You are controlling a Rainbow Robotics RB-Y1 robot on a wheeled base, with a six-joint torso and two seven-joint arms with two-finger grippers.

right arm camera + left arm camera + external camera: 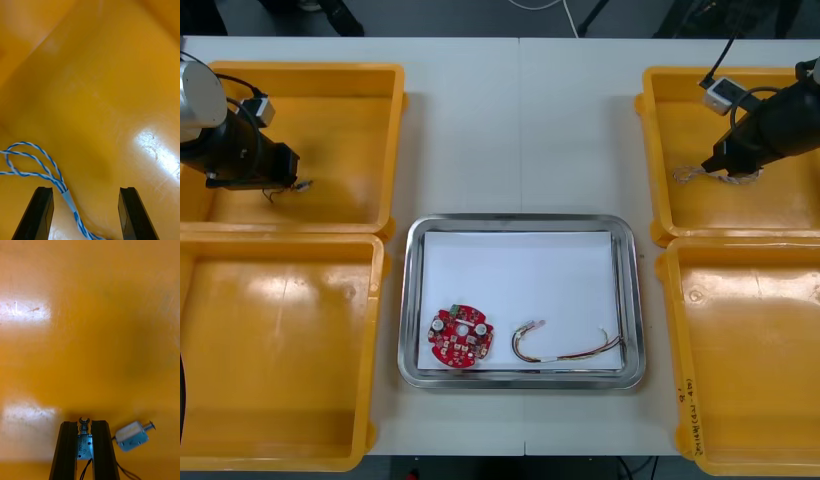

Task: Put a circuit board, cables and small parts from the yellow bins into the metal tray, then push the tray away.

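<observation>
Metal tray (632,300) sits at the middle of my light table (520,130), white inside. The red circuit board (460,338) lies in its near left corner, and a red and yellow cable (572,346) lies just beside the board, toward the right. A seam runs down the tabletop from the far edge to the tray, and beyond that edge I see dark floor (460,15).

My left gripper (298,184) is down in the far left bin (350,130). On its wrist camera the fingers are clamped on a small metal part (84,445) with thin black leads. A second small metal part (131,435) lies on the glossy bin floor just beside one finger.

My right gripper (708,166) is low in the far right bin (680,130) with its fingers wide apart. The twisted blue and white cable (35,165) runs between them, closer to one finger, and its loops are spread on the bin floor.

Near left bin (280,350) and near right bin (750,350) show shiny floors with patches of glare.
</observation>
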